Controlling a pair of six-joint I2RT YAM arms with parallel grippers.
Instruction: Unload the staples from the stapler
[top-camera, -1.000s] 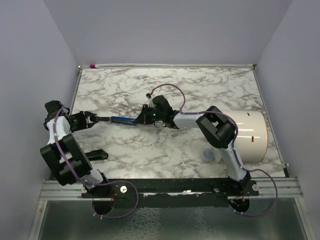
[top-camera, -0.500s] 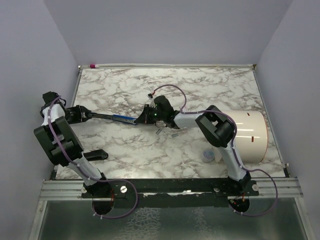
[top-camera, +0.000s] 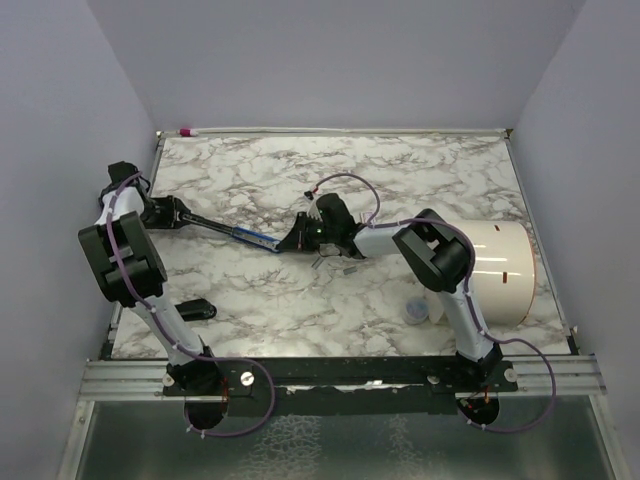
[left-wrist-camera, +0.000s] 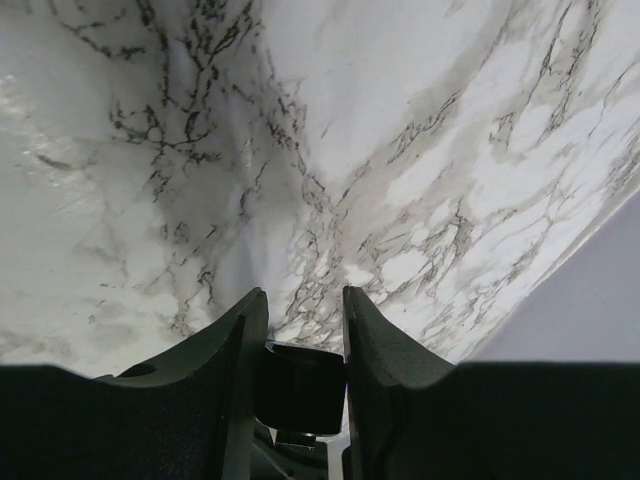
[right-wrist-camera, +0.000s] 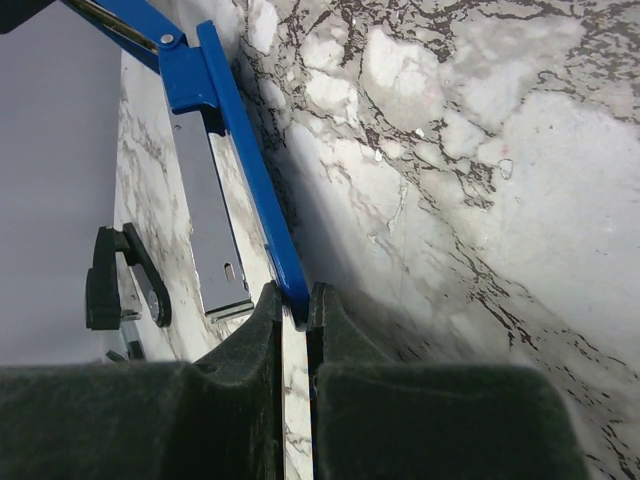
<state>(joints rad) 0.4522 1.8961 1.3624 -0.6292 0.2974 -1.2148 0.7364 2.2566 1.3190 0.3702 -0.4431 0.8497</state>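
The stapler (top-camera: 245, 236) is swung open flat and stretched between the two grippers. It slants from near the left edge of the desk (top-camera: 430, 180) toward its middle. Whether it rests on the desk or hangs just above it, I cannot tell.

The left gripper (top-camera: 170, 213) has the black end. In its wrist view a dark block fills the gap between the fingers (left-wrist-camera: 240, 340), so they look clamped on it. The right gripper (top-camera: 300, 237) takes the blue end, its fingers (right-wrist-camera: 255, 320) pressed almost together on the thin blue edge.

Opening is done, and the rail (right-wrist-camera: 210, 220) lies bare beside the blue arm. Two small grey strips (top-camera: 321, 261) lie on the desk just beside the right gripper, on its near side. I judge them to be staples already out, though they are too small to be sure. Whether the rail holds more cannot be told, since its face looks smooth. What is left is probably to tip or slide out any remainder.

The blue arm is straight, narrow and glossy, with a pinned hinge at its far end. The rail is a long, flat, silvery-grey channel of dull metal with a tiny slot near its tip. The desk is shiny white marble pattern with dark veins. The fingers are matt black and rounded.
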